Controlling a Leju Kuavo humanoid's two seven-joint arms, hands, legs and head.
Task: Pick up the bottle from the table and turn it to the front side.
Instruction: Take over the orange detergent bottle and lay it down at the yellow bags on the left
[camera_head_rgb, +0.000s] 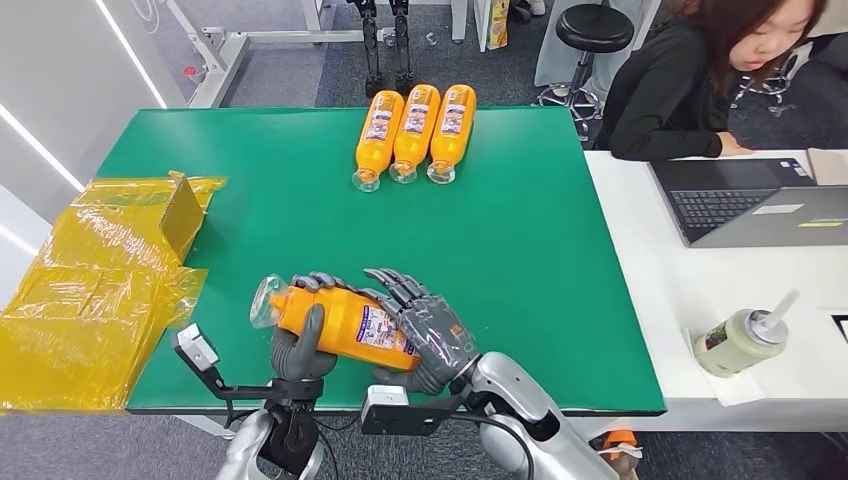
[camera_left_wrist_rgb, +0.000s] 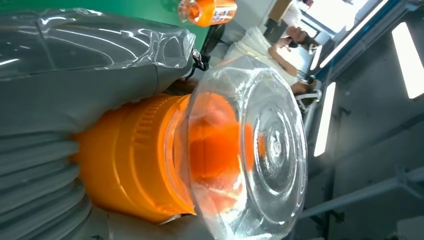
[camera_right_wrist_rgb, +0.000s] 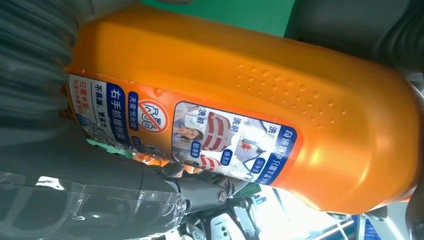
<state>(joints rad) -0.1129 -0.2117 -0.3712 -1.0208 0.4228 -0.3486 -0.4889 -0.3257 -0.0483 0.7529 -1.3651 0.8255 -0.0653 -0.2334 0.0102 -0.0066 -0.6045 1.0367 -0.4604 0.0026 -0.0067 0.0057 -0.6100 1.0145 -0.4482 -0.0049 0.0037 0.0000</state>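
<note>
An orange bottle (camera_head_rgb: 340, 322) with a clear cap lies tilted above the near edge of the green table (camera_head_rgb: 530, 260), cap pointing left. My left hand (camera_head_rgb: 297, 350) grips it near the cap end, thumb up over the body. My right hand (camera_head_rgb: 425, 330) wraps its base end from the right. In the left wrist view the clear cap (camera_left_wrist_rgb: 250, 150) and orange neck sit close against my left hand (camera_left_wrist_rgb: 60, 100). The right wrist view shows the bottle's label (camera_right_wrist_rgb: 185, 132) facing the camera, with my right hand (camera_right_wrist_rgb: 90, 175) beside it.
Three more orange bottles (camera_head_rgb: 414, 132) lie side by side at the table's far edge. Yellow plastic bags (camera_head_rgb: 95, 280) cover the left side. A person (camera_head_rgb: 700, 80) sits at a white desk on the right with a laptop (camera_head_rgb: 760, 200) and a lidded cup (camera_head_rgb: 745, 340).
</note>
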